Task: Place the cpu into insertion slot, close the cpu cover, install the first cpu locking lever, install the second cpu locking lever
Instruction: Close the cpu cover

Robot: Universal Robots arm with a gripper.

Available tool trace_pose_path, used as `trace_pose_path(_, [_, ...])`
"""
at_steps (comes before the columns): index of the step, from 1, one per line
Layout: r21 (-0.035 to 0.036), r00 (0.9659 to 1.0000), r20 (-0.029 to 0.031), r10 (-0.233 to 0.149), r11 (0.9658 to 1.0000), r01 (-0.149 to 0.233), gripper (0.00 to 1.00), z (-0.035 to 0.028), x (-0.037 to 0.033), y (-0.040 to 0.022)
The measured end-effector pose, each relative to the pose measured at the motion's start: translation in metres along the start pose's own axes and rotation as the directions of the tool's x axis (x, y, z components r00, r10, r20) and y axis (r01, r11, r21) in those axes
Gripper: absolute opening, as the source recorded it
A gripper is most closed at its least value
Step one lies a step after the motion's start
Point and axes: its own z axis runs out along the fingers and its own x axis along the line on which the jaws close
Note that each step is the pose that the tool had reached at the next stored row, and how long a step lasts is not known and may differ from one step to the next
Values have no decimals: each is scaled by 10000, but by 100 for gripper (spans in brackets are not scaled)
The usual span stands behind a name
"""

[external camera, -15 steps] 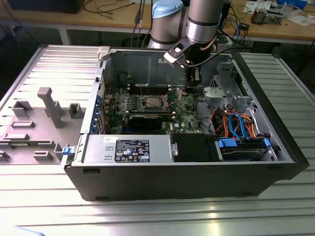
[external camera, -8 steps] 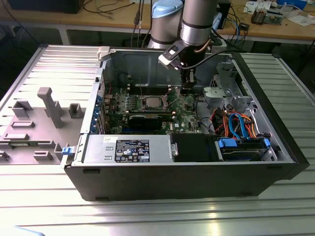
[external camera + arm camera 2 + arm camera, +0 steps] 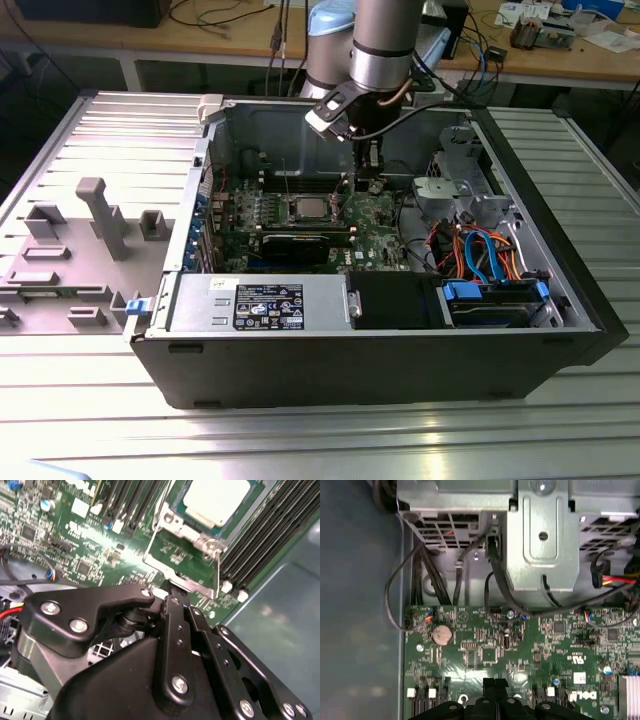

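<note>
Item inspected: the cpu [image 3: 216, 500], one in number. It lies flat, silvery top up, seated within the insertion slot [image 3: 192, 531], also one. The cpu cover [image 3: 197, 584], one, is not down over the slot. In the second wrist view it stands swung off to one side of the slot, and bare green board shows through its window. The governing relation is that the cover's free edge lies directly ahead of the gripper [image 3: 175, 594] and runs crosswise to the fingers. The slot and cpu lie beyond the cover on the same line. I read the fingers as pressed together with no gap, in both wrist views. Their tips sit at, or touching, that free edge, and I cannot confirm that any metal is pinched between them. I count one wire lever [image 3: 156, 527], its long axis running along the side of the slot, and I cannot make out a second. There is one arm, so no question of which is nearer. Long black memory slots [image 3: 260, 535] flank the slot on two sides, number not reliably countable. In the exterior view the gripper [image 3: 366, 183] hangs just to that view's right of the slot, inside the open computer case [image 3: 350, 370].
</note>
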Motion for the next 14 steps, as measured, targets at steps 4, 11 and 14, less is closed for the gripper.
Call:
trace_pose_path(4, [0,10000,0,0,10000,0,11,0,1,-15])
trace_pose_path(11, [0,10000,0,0,10000,0,11,-1,1,-41])
trace_pose_path(14, [-1,10000,0,1,10000,-1,11,-1,1,-53])
